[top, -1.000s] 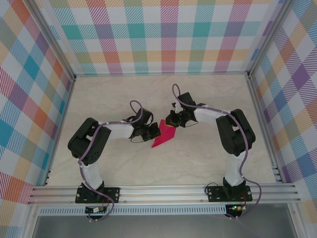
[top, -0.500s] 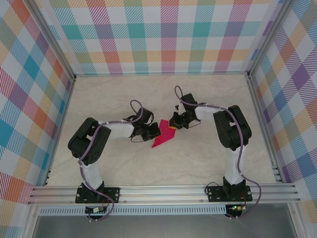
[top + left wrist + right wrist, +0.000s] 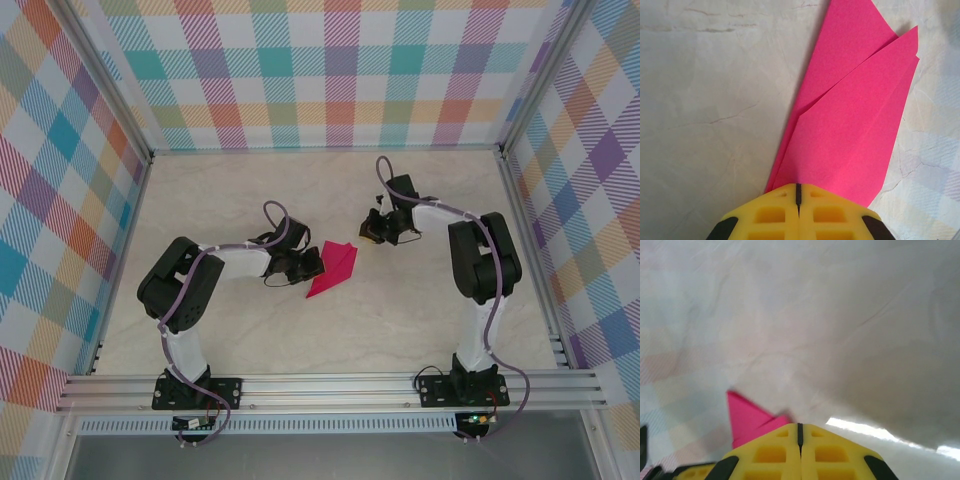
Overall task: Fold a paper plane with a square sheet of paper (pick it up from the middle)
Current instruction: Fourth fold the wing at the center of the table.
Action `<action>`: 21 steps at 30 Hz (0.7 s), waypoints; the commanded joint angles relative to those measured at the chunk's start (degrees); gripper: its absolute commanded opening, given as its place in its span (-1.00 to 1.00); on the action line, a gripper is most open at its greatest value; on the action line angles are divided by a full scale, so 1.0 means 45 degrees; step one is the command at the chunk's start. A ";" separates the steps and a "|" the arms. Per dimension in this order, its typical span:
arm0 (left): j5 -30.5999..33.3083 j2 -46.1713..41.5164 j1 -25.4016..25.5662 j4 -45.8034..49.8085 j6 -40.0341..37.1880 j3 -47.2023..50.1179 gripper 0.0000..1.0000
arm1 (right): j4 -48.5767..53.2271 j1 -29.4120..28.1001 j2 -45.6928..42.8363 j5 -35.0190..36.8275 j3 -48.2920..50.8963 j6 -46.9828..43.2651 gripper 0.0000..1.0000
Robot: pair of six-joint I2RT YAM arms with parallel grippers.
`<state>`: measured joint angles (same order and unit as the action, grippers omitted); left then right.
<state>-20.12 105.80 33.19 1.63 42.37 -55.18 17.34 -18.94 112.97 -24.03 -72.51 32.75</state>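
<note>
One pink paper plane (image 3: 334,268) flat on mid-table (image 3: 420,300), two grippers, left gripper (image 3: 308,266) pressed together, tips on the plane's near end, right gripper (image 3: 372,229) likewise pressed together, holding nothing, apart from the plane.

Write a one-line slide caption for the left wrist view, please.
Shut left gripper at the near end of the folded pink paper, which lies on the marbled table.

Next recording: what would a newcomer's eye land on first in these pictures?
The magenta-pink paper plane, a narrow folded dart, lies in the middle of the pale marbled table. The left gripper meets its left edge with jaws shut. The right gripper sits apart, to the paper's far right, jaws also shut.
</note>
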 commanded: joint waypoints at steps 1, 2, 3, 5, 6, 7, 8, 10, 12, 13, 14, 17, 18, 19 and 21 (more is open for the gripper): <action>0.1112 0.0646 -0.0090 0.2491 -0.0255 0.0426 -1.00 | -0.0492 -0.0813 -0.0804 -0.1064 0.0706 0.0463 -0.89; 0.1107 0.0637 -0.0071 0.2470 -0.0253 0.0421 -1.00 | -0.0666 -0.1051 -0.0822 -0.1216 0.0892 0.0616 -0.89; 0.1120 0.0642 -0.0071 0.2484 -0.0255 0.0399 -1.00 | -0.0816 -0.1233 -0.0808 -0.1319 0.1044 0.0792 -0.89; 0.1114 0.0621 -0.0071 0.2495 -0.0271 0.0406 -1.00 | -0.1186 -0.1553 -0.0744 -0.1626 0.1300 0.1176 -0.89; 0.1097 0.0630 -0.0073 0.2490 -0.0274 0.0400 -1.00 | -0.1287 -0.1673 -0.0667 -0.1724 0.1328 0.1270 -0.90; 0.1093 0.0620 -0.0071 0.2480 -0.0258 0.0379 -1.00 | -0.1308 -0.1790 -0.0557 -0.1761 0.1328 0.1367 -0.90; 0.1092 0.0625 -0.0052 0.2490 -0.0274 0.0357 -1.00 | -0.1337 -0.1909 -0.0440 -0.1829 0.1309 0.1438 -0.90; 0.1072 0.0610 -0.0051 0.2490 -0.0271 0.0348 -1.00 | -0.1511 -0.2074 -0.0192 -0.1999 0.1338 0.1537 -0.90; 0.1092 0.0570 -0.0042 0.2490 -0.0288 0.0300 -1.00 | -0.1612 -0.2159 0.0033 -0.2057 0.1367 0.1637 -0.90; 0.1091 0.0571 -0.0033 0.2490 -0.0268 0.0297 -1.00 | -0.1677 -0.2177 0.0114 -0.2108 0.1395 0.1676 -0.90; 0.1091 0.0571 -0.0032 0.2490 -0.0276 0.0308 -1.00 | -0.1737 -0.2178 0.0212 -0.2154 0.1421 0.1720 -0.90; 0.1090 0.0530 -0.0021 0.2508 -0.0274 0.0279 -1.00 | -0.1728 -0.2178 0.0487 -0.2160 0.1407 0.1725 -0.91; 0.1082 0.0504 -0.0015 0.2528 -0.0275 0.0270 -1.00 | -0.1726 -0.2178 0.0554 -0.2131 0.1389 0.1706 -0.90; 0.1073 0.0494 -0.0012 0.2529 -0.0276 0.0241 -1.00 | -0.1707 -0.2179 0.0612 -0.2094 0.1387 0.1685 -0.90; 0.1071 0.0453 -0.0012 0.2567 -0.0294 0.0193 -1.00 | -0.1636 -0.2178 0.0746 -0.2008 0.1348 0.1657 -0.91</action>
<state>-19.88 105.80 33.23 2.94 42.33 -55.77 10.76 -28.51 115.04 -32.21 -67.05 39.94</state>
